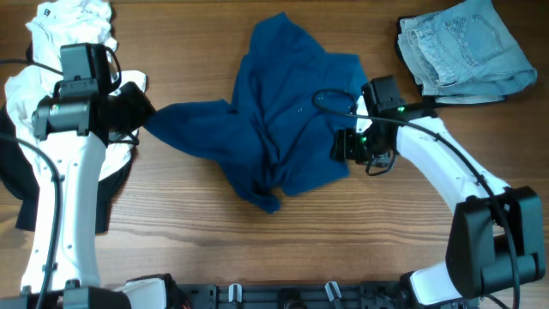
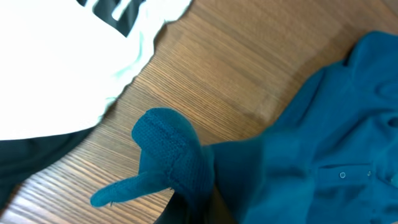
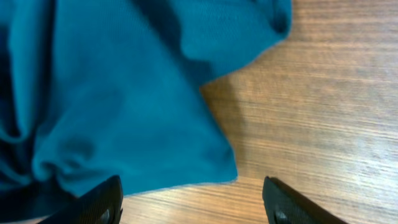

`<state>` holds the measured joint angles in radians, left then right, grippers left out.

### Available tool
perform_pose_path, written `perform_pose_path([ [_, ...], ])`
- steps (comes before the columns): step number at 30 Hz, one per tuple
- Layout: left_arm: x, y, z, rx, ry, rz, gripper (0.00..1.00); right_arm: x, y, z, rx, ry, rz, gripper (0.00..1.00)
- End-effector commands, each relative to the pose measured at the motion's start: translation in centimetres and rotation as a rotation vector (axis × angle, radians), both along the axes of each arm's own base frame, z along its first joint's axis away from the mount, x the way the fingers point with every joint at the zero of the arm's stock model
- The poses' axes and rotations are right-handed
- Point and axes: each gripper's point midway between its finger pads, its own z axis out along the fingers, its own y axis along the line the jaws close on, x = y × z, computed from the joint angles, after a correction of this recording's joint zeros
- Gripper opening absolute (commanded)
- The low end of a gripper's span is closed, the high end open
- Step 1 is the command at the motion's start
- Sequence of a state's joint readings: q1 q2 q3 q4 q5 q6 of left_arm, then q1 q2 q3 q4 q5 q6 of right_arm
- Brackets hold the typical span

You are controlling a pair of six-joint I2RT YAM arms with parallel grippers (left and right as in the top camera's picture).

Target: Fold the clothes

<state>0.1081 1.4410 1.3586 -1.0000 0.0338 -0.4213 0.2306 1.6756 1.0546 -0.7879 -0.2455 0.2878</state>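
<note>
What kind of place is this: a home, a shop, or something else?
Probably a robotics test bench, not a home: a left arm and a right arm stand at a wooden table, with a teal shirt and jeans laid out on it.

The shirt [image 1: 283,120] is lying crumpled at the middle of the surface [image 1: 189,232], with one sleeve stretching toward nine o'clock. The left gripper [image 1: 140,113] is sitting at that sleeve's end, the cloth pinched between its jaws. The tee [image 1: 60,26] is lying at ten o'clock from the shirt, partly on another garment [image 1: 10,184] that is spreading toward eight o'clock under the left arm. The jeans [image 1: 463,47] are lying at two o'clock, apart from the shirt. The right gripper [image 1: 347,146] is hovering at the shirt's four o'clock edge, the hem lying just before its spread jaws.
</note>
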Motion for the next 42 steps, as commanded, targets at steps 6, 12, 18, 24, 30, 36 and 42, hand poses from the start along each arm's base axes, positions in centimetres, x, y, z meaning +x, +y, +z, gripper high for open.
perform_pose_path([
  [6, -0.5, 1.0, 0.9, 0.058, -0.021, 0.005, 0.04, -1.1, 0.1, -4.3, 0.001, -0.004, -0.04, 0.72],
  [12, -0.5, 1.0, 0.9, 0.058, -0.021, 0.005, 0.04, -0.1, 0.6, -4.3, 0.031, -0.057, -0.037, 0.66],
  [18, -0.5, 1.0, 0.9, 0.058, -0.021, 0.005, 0.04, -0.6, 2.2, -4.2, 0.067, -0.052, 0.004, 0.59],
  [24, -0.5, 1.0, 0.9, 0.058, -0.021, 0.005, 0.04, -1.5, 4.1, -4.2, 0.07, -0.048, 0.067, 0.57],
  [30, -0.5, 1.0, 0.9, 0.057, -0.02, 0.005, 0.04, -1.3, 2.9, -4.8, -0.012, -0.041, -0.015, 0.5],
  [36, -0.5, 1.0, 0.9, 0.057, -0.02, 0.005, 0.04, -2.1, 2.3, -6.9, -0.052, 0.021, -0.016, 0.4],
  [42, -0.5, 1.0, 0.9, 0.057, -0.02, 0.005, 0.04, -3.8, 3.2, -7.7, 0.004, 0.11, -0.004, 0.04],
])
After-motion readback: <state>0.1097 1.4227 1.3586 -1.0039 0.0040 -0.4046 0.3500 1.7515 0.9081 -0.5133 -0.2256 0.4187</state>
